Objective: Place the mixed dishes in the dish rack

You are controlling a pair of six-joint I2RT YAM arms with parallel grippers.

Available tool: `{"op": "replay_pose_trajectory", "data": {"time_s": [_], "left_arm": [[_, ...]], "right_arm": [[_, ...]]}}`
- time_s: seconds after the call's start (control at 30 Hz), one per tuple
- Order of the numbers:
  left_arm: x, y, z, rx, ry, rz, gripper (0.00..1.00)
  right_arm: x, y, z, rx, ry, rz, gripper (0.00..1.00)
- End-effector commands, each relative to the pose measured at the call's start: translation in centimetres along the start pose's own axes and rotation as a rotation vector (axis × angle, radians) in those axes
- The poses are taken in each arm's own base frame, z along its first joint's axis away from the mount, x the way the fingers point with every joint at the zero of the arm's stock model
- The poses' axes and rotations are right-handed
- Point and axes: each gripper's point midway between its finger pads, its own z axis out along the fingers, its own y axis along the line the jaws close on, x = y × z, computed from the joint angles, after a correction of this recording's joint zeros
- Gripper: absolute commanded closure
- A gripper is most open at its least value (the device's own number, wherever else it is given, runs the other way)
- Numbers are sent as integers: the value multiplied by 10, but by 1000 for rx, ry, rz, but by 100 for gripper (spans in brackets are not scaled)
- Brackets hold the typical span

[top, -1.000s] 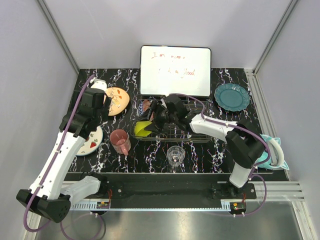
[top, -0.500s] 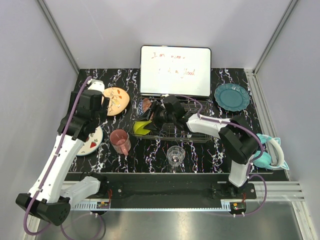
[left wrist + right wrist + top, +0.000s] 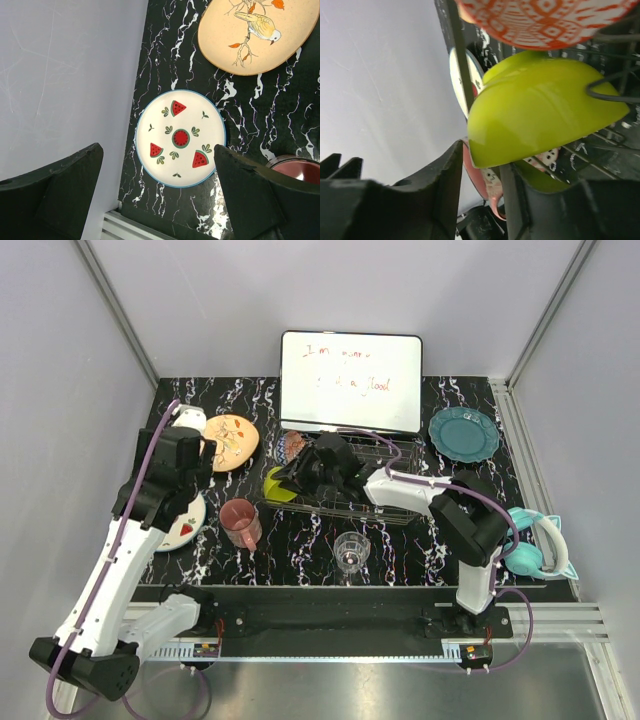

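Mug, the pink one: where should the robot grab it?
Probably by its rim, from straight above. The mug stands upright with its mouth open, so one finger can go inside the wall and one outside.

The table (image 3: 400, 550) had a black top veined with white. A whiteboard (image 3: 350, 381) stood propped at the middle of its far edge, and the dish rack (image 3: 320, 508) sat just in front of it, near the table's centre. A teal plate (image 3: 464, 434) lay in the far right corner. Toward the far left corner lay a peach plate (image 3: 234, 441) painted with a bird. Nearer along the left edge was a white plate (image 3: 180, 138) with watermelon slices. A pink mug (image 3: 241, 522) stood just right of that plate, and a clear glass (image 3: 351, 551) stood by the middle of the near edge.
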Motion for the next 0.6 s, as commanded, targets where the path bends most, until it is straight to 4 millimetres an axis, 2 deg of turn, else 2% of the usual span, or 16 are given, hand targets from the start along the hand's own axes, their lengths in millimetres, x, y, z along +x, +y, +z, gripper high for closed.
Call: {"op": "replay_pose_trajectory", "data": {"time_s": [0.0, 0.07, 0.1, 0.27, 0.37, 0.43, 0.57], "left_arm": [[-6, 5, -2, -11, -43, -18, 1], [-5, 6, -3, -11, -43, -16, 1], [-4, 6, -2, -12, -41, -11, 1], [-1, 4, 2, -21, -36, -3, 1], [-2, 4, 3, -24, -34, -2, 1], [-2, 5, 3, -27, -36, -1, 1], [0, 5, 4, -32, -30, 4, 1]], "right_arm": [[-10, 46, 5, -103, -63, -11, 67], [-8, 47, 3, -103, -57, -13, 74], [-7, 45, 2, -101, -57, -13, 82], [-6, 38, -12, -88, -56, -24, 100], [-7, 34, -20, -88, -38, -29, 100], [-6, 39, -27, -110, -30, -47, 100], [8, 37, -39, -164, 61, -56, 100]]}}
